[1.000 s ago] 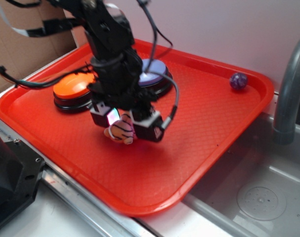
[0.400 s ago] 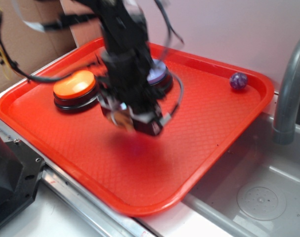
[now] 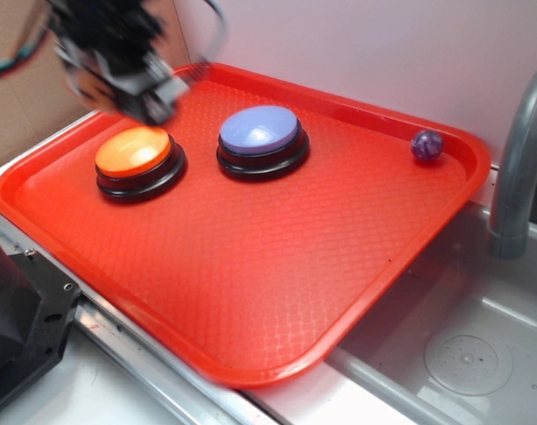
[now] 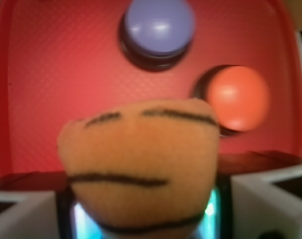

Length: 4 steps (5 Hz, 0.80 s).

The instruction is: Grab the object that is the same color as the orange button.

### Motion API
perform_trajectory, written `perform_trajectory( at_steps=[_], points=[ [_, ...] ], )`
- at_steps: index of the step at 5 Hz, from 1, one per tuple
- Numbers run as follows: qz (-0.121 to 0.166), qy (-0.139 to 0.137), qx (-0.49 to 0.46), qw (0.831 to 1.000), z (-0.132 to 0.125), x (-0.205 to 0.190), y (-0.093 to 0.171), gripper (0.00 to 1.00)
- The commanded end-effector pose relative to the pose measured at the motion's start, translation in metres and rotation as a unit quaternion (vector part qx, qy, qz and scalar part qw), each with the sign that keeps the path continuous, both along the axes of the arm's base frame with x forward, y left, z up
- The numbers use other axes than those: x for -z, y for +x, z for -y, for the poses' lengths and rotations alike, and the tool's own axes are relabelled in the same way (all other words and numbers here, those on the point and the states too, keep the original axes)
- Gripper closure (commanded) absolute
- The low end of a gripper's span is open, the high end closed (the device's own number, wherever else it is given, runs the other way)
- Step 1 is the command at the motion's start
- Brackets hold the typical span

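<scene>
An orange plush tiger (image 4: 141,164) with black stripes fills the lower middle of the wrist view, held between my jaws high above the tray. My gripper (image 3: 126,84) shows blurred at the top left of the exterior view, lifted above the tray's back-left corner; the tiger is hidden there. The orange button (image 3: 134,152) (image 4: 238,97) rests on its black base at the tray's left. My gripper is shut on the tiger.
A lavender-blue button (image 3: 259,133) (image 4: 159,27) stands beside the orange one on the red tray (image 3: 277,283). A purple marbled ball (image 3: 426,145) lies in the tray's far right corner. A grey faucet (image 3: 520,159) and a metal sink (image 3: 463,354) are at the right.
The gripper rose from the tray's middle, carrying the tiger, and swung up and left to above the back-left corner. Both buttons now show in full.
</scene>
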<state>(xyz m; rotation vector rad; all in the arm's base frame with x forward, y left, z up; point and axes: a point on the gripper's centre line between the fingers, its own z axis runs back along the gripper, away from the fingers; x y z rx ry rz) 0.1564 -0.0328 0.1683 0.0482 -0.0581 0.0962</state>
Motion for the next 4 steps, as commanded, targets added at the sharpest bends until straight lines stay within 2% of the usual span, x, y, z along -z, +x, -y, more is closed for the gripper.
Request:
perform_trajectory(
  at_steps=[1, 2, 3, 4],
  points=[
    [0.013, 0.009, -0.050, 0.999, -0.041, -0.018, 0.009, 1.00],
    [-0.001, 0.007, -0.042, 0.999, -0.047, -0.007, 0.022, 1.00],
    [-0.014, 0.004, -0.029, 0.999, -0.037, 0.005, 0.030, 1.00],
    [-0.013, 0.025, -0.024, 0.999, -0.029, 0.010, 0.029, 1.00]
  ],
)
